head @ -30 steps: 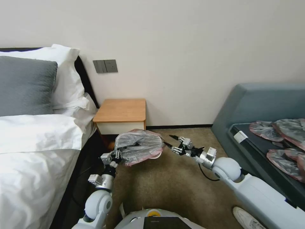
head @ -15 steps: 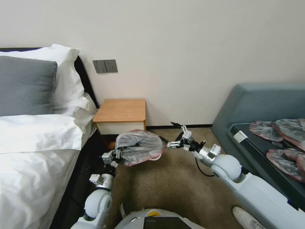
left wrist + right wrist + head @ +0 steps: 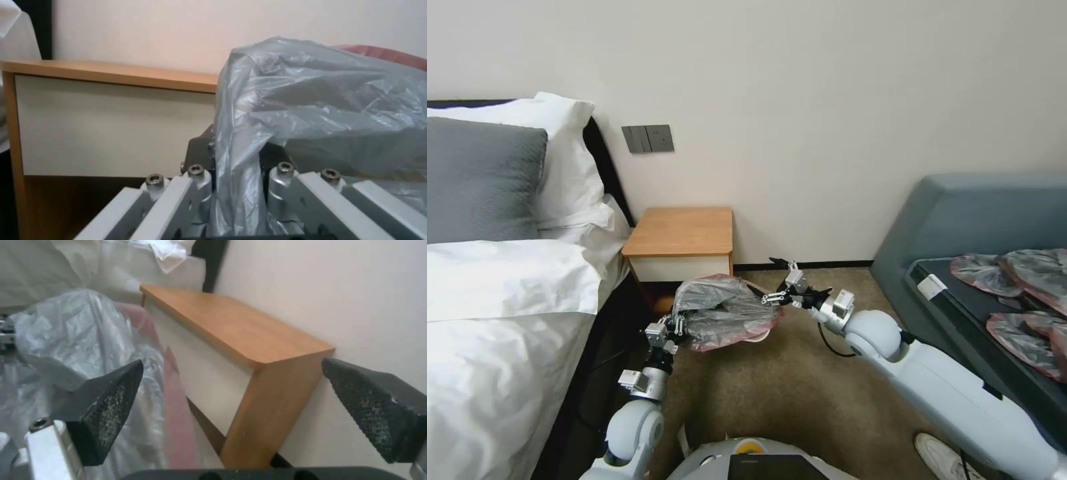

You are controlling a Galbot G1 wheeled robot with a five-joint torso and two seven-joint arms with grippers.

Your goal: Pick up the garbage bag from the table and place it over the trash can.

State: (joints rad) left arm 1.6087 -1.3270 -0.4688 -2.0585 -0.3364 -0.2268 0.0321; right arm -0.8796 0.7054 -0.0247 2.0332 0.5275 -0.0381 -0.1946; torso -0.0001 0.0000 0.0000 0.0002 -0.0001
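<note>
While the garbage bag (image 3: 725, 313) hides most of the trash can (image 3: 755, 331), left end effector (image 3: 675, 328) clamps it, right end effector (image 3: 774, 280) spread wide.

Left end effector (image 3: 675, 328) clamped; right end effector (image 3: 774, 281) spread wide.

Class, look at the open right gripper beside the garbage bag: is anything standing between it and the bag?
Nothing visible does. The right gripper hangs open at the garbage bag's far edge, while the left gripper clamps the opposite side.
</note>
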